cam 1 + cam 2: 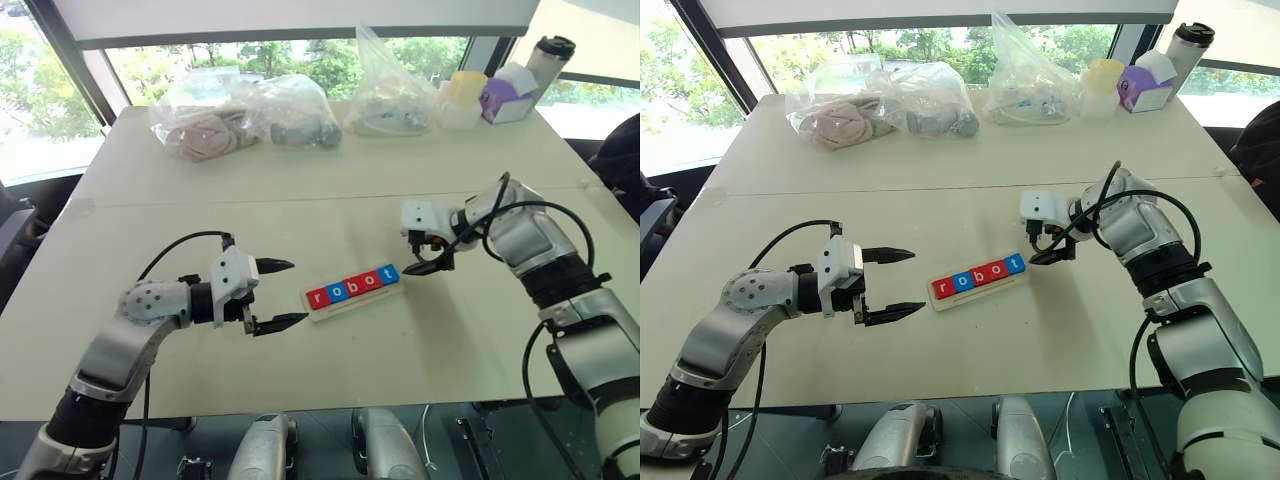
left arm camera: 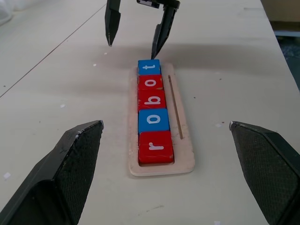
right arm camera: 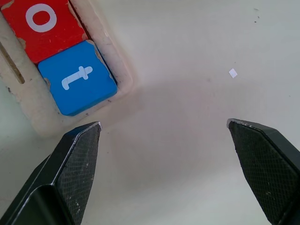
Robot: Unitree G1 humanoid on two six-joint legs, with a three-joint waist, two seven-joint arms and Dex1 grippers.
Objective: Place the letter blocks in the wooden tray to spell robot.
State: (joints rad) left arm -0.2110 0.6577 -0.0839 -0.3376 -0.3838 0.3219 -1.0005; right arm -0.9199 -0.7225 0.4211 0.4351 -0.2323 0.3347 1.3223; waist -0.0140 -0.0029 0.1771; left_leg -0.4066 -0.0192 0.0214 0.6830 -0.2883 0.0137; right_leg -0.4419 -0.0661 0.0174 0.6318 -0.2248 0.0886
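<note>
The table [image 1: 300, 200] is a broad, matte, pale-beige surface with a thin seam running across it. Large windows [image 1: 60, 90] behind its far edge show green trees.

Along the far edge lie three clear, crinkled plastic bags [image 1: 290, 112] with soft contents. Beside them, at the far right corner, stand a yellow container [image 1: 463, 88], a purple-and-white carton [image 1: 505, 97] and a tall cylindrical travel mug [image 1: 548, 60] with a dark lid.

The wooden tray [image 2: 182, 154] lies near the middle of the table, between the two grippers. It is long, narrow and shallow, of pale unfinished wood with rounded corners and a slim slot cut beside the tile row.

The letter blocks [image 2: 153, 108] sit inside the tray in one line, touching edge to edge. They are flat, glossy squares: red r, blue o, red b, red o, blue t, each letter white.

The left gripper [image 1: 278, 294] hovers just off the r end of the tray, its black textured fingers spread wide and holding nothing.

The right gripper [image 1: 428, 260] points down just past the t end, fingers likewise apart and empty.
</note>
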